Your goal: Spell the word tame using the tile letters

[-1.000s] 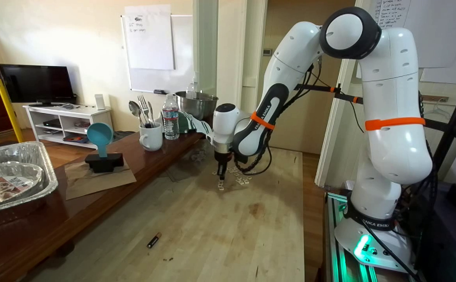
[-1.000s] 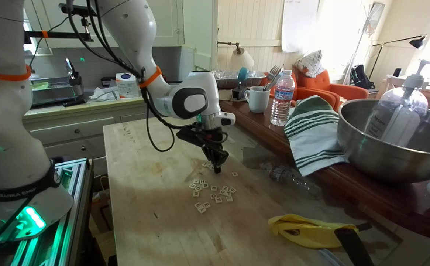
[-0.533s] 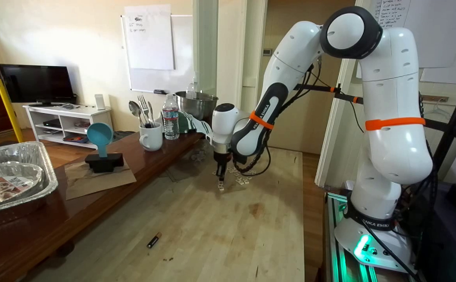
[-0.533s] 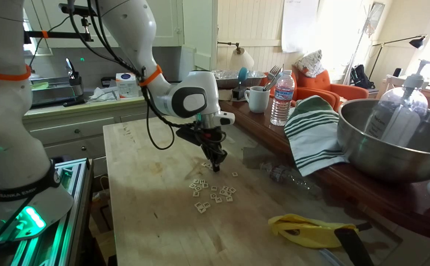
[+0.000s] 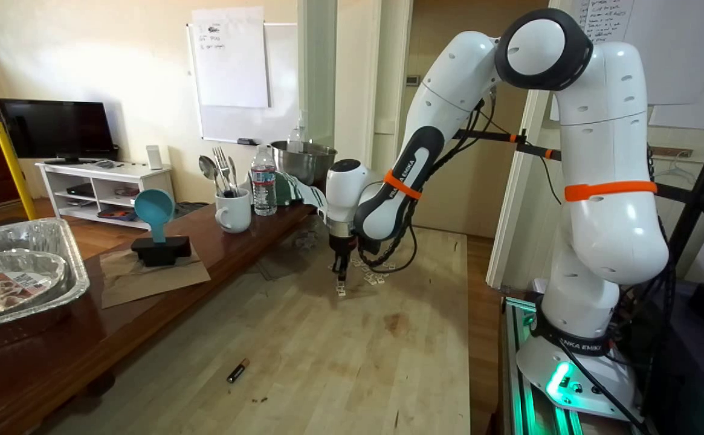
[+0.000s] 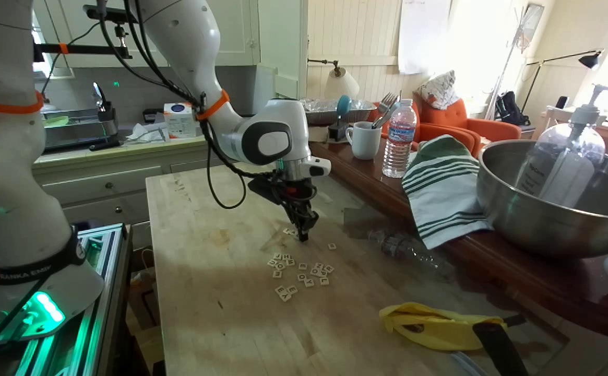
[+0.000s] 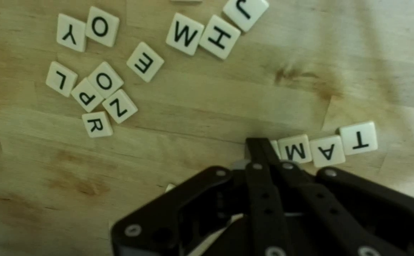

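My gripper [image 7: 258, 142] is shut, its fingertips together with nothing seen between them, low at the tabletop in the wrist view. Its tip also shows in both exterior views [image 5: 341, 278] [image 6: 302, 238]. Right of the fingertips runs a row of cream letter tiles: a partly hidden tile [image 7: 275, 148] close against the fingers, its letter covered, then M [image 7: 295, 148], A [image 7: 327, 151] and T [image 7: 359, 138], set slightly higher. They read upside down. Loose tiles lie up and left, among them E [image 7: 145, 62], H [image 7: 220, 37], J [image 7: 246, 13], Y [image 7: 71, 32] and R [image 7: 97, 124].
A battery [image 5: 238, 370] lies on the wooden table [image 5: 339, 362]. A yellow bag-like item [image 6: 439, 326] and a clear bottle [image 6: 408, 248] lie along the side. The raised brown counter holds a mug [image 6: 365, 141], a water bottle [image 6: 400, 138], a towel [image 6: 442, 190] and a steel bowl [image 6: 559, 219].
My gripper has moved slightly along the table, toward the tile row. The row seems to have shifted a little the same way. The loose tiles have not moved.
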Tool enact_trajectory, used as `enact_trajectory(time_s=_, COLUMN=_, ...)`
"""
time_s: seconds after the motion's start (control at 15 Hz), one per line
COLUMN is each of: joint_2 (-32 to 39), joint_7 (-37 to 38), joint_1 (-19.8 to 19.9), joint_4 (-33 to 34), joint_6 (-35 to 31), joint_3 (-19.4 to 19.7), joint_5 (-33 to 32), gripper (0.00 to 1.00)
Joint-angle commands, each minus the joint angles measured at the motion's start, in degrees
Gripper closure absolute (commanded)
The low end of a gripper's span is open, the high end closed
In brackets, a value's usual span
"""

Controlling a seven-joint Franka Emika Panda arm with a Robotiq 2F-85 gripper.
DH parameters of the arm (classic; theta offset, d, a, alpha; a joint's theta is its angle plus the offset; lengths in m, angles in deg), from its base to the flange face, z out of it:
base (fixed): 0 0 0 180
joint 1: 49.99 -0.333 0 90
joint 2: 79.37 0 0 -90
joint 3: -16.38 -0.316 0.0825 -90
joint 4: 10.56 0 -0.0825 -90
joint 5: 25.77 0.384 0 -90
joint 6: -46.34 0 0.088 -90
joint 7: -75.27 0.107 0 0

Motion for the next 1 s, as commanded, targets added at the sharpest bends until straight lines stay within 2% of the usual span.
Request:
enact_trajectory(time_s=0.0, joint_2=-2.20, joint_7=1.48, joint_1=-0.61, joint_4=-1.61, joint_6=0.97, joint_3=0.07, joint_5=0.98, gripper=1.00)
enact_trajectory(time_s=0.33, joint_2=-5.57, joint_7=2.53, joint_1=-0.95, joint_4=-2.76, joint_6=0.94, joint_3=-0.11, joint_5=0.25, gripper=1.00)
enact_trajectory(time_s=0.4, joint_2=-6.10, joint_7=1.56, joint_1=-0.70, joint_4=-2.88, joint_6=1.14, joint_3=-0.66, joint_5=0.98, gripper=0.88)
enact_trajectory(time_s=0.47, joint_2=-6.53, joint_7=-0.10, joint_1=-0.25, joint_4=-3.09, joint_6=1.40, joint_3=-1.53, joint_5=2.23, gripper=0.72)
enact_trajectory(time_s=0.93, joint_2=-8.29, joint_7=-11.06, joint_1=1.32, joint_4=-4.08, joint_6=4.45, joint_3=-6.42, joint_5=12.67, gripper=0.22)
